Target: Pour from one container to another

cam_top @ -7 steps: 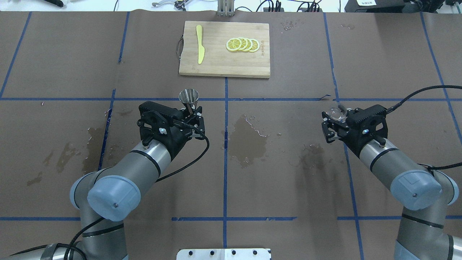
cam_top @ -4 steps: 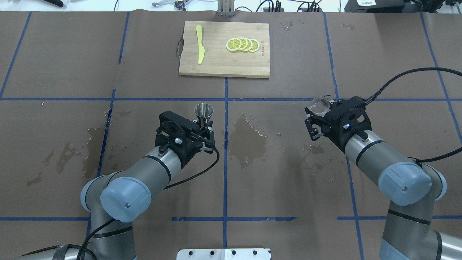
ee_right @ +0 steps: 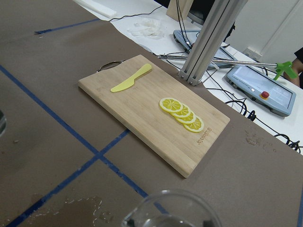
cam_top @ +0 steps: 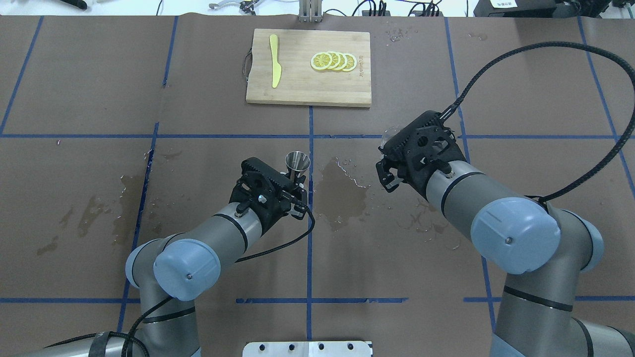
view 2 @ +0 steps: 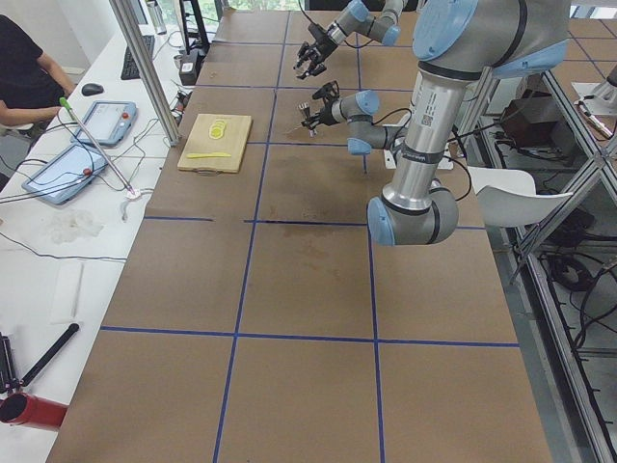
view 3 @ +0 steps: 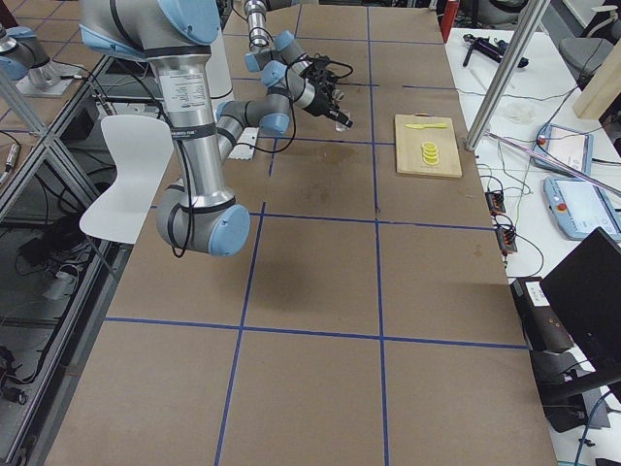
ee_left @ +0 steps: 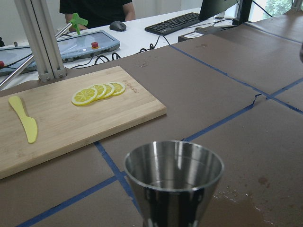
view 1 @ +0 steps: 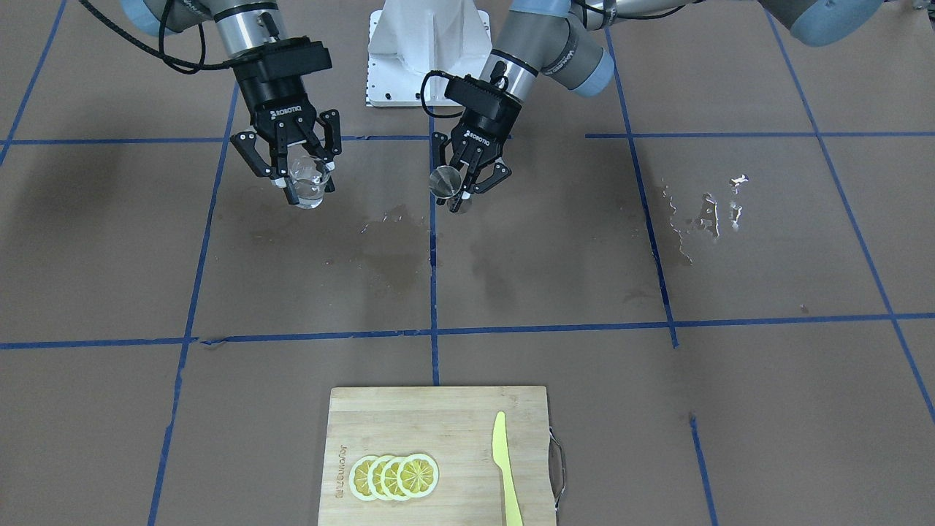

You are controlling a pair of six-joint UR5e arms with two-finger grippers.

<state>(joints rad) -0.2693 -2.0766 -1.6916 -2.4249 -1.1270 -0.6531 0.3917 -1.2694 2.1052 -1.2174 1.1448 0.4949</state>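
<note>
The table [cam_top: 79, 74] is covered in brown paper crossed by blue tape lines [cam_top: 308, 277], with damp stains [cam_top: 342, 193] near the frame's middle. In the left side view a white worktop [view 2: 29, 280] runs down the left edge, and the robot's white base [view 2: 506, 193] stands at right.

Right wrist view: glass cup [ee_right: 171, 209] cut by the bottom edge, rim only. Clear sliver [ee_right: 1, 124] at the left edge, mid-height; cannot tell what it is.

Left wrist view: jigger [ee_left: 173, 182] cut by the bottom edge, upper cone only. Reflections inside; cannot tell if it holds liquid. Person [ee_left: 94, 6] cut off at the top edge, torso only.

Overhead: right gripper [view 1: 309, 187] body covers nearly all of the cup, with a pale sliver showing at its upper left. Left gripper [view 1: 459, 197] hides the jigger's lower cone.

Side views: both grippers, cup and jigger at the top of frame, too small to make out.
</note>
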